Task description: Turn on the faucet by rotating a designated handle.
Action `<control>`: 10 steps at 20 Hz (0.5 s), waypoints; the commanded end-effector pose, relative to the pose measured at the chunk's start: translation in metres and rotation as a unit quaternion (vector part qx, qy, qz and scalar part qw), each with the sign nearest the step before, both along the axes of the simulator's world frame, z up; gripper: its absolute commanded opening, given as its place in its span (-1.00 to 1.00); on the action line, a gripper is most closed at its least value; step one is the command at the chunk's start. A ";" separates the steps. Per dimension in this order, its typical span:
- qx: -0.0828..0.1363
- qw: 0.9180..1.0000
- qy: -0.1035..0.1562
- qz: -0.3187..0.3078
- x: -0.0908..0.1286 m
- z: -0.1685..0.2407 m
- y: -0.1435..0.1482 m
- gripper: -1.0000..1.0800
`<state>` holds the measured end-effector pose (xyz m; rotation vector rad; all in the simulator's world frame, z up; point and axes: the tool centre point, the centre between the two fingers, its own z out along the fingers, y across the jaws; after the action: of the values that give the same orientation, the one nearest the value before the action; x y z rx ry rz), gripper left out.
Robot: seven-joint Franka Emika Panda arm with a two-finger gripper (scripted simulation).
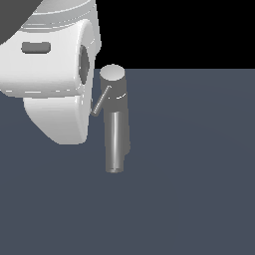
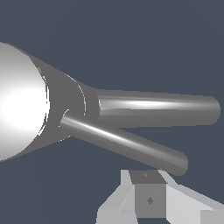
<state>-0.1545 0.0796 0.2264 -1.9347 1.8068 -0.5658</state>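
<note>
The grey faucet (image 1: 118, 99) stands mid-scene in the exterior view, with a round cap (image 1: 112, 73) and a thick spout (image 1: 115, 144). Its handle (image 1: 99, 102), a thin rod, slants from the cap toward the exterior view's left. The arm's big white hand (image 1: 55, 99) hangs right beside the rod's free end and hides its own fingertips. In the wrist view the cap (image 2: 22, 105), spout (image 2: 157, 107) and handle (image 2: 122, 142) fill the picture. My gripper (image 2: 148, 192) is shut with nothing in it, its tips close to the handle's outer end. Contact cannot be judged.
A flat dark blue-grey floor (image 1: 199, 199) spreads around the faucet, with black background beyond its far edge. The white arm body blocks the exterior view's upper left.
</note>
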 end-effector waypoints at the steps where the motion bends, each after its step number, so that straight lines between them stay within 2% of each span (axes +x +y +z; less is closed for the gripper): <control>1: 0.000 1.000 0.000 -0.002 0.000 0.000 -0.005 -1.00; 10: 0.000 1.000 0.001 -0.004 -0.001 -0.002 -0.021 -1.00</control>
<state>-0.1557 0.0677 0.2252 -1.9440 1.7976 -0.5631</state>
